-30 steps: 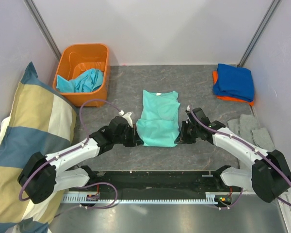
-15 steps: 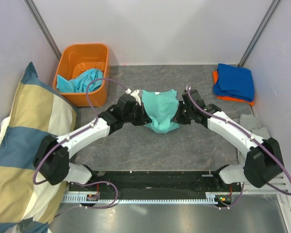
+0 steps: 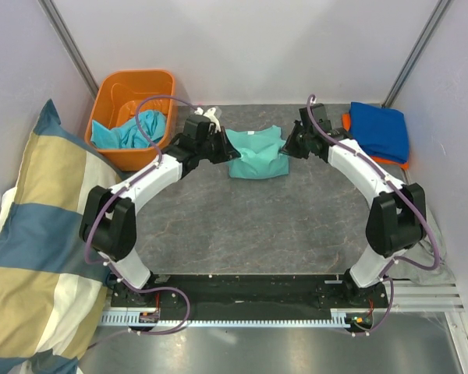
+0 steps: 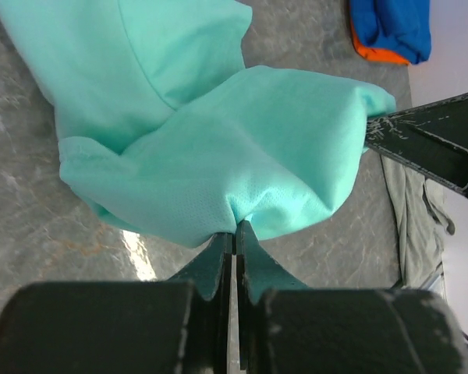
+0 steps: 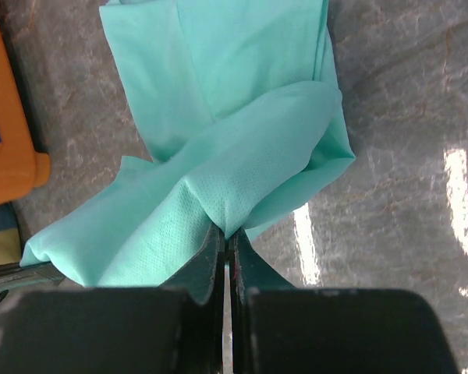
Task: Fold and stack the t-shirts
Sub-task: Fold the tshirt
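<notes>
Our left gripper (image 4: 234,231) is pinched fully shut on a fold of the mint shirt (image 4: 218,148), at the shirt's left side. Our right gripper (image 5: 225,234) is closed just as tightly on a fold at the shirt's right side. Both arms reach from their bases at the near edge of the tabletop (image 3: 242,234) towards its far half, and they angle in so that the two grippers face each other across the cloth.

Nearest to us, a pillow (image 3: 39,234) in blue and cream leans along the left edge. A grey cloth (image 4: 409,222) lies crumpled by the right edge, well apart from the shirt.

Farther out, we see the mint shirt near the far edge, about midway between left and right. Part of it lies flat on the tabletop with its collar towards the far edge. The part we hold is raised and bulges over that flat part, stretched between the two grippers.

In the far left corner stands an orange bin (image 3: 109,93) with turquoise shirts (image 3: 132,128) bunched inside, near the left gripper but not touching it. In the far right corner a folded blue shirt (image 3: 378,128) rests on a folded orange shirt (image 3: 390,161), and only the edges of the orange one show beneath it.
</notes>
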### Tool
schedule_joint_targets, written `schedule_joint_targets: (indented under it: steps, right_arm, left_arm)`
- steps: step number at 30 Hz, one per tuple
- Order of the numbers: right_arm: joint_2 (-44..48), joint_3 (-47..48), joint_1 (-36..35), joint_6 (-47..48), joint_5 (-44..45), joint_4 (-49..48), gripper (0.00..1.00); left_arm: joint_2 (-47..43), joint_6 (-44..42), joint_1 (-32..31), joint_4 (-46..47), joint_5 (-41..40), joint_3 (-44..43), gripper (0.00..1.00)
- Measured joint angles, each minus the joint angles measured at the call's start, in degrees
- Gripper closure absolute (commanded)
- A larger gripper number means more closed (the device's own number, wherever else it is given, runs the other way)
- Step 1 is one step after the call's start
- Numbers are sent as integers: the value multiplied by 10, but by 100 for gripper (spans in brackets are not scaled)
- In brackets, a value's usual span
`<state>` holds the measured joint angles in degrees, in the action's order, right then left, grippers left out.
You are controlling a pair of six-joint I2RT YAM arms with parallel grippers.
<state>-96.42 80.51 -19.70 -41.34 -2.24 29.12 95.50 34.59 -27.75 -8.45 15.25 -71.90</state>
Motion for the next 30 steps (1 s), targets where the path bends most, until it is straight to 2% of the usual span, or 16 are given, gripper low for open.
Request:
schedule_joint_targets:
  steps: [9, 15, 20, 23, 30]
  right_arm:
    - [-94, 72, 38, 9, -43, -17, 100]
    - [-90, 47, 40, 17, -80, -29, 100]
    - [-9, -81, 34, 28, -103, -30, 100]
    - [50, -165, 21, 35, -113, -21, 100]
    - [156, -307, -70, 24, -127, -1, 100]
  left_arm:
    - [83, -13, 42, 1, 34, -75, 97]
    - [84, -13, 44, 18, 63, -62, 98]
    - [33, -12, 28, 37, 78, 50, 98]
    - [-18, -12, -1, 46, 79, 146, 98]
    - [-137, 12, -80, 57, 77, 339, 98]
